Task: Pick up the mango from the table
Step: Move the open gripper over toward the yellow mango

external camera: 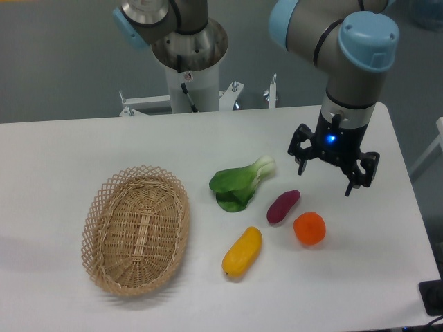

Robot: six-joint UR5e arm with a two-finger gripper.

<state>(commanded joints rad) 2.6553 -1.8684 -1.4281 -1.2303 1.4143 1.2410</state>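
Mango — lies on the table beside the basket, long axis diagonal; we place it well down-left of the gripper, jaws spread wide, holding nothing.

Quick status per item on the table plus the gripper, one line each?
gripper: open, empty, above the table, up-right of the fruit
mango: lying flat on the table, untouched
sweet potato: lying flat, apart from the others
orange: resting on the table, not gripped
bok choy: lying on its side
basket: upright, empty
table: white, holds all items
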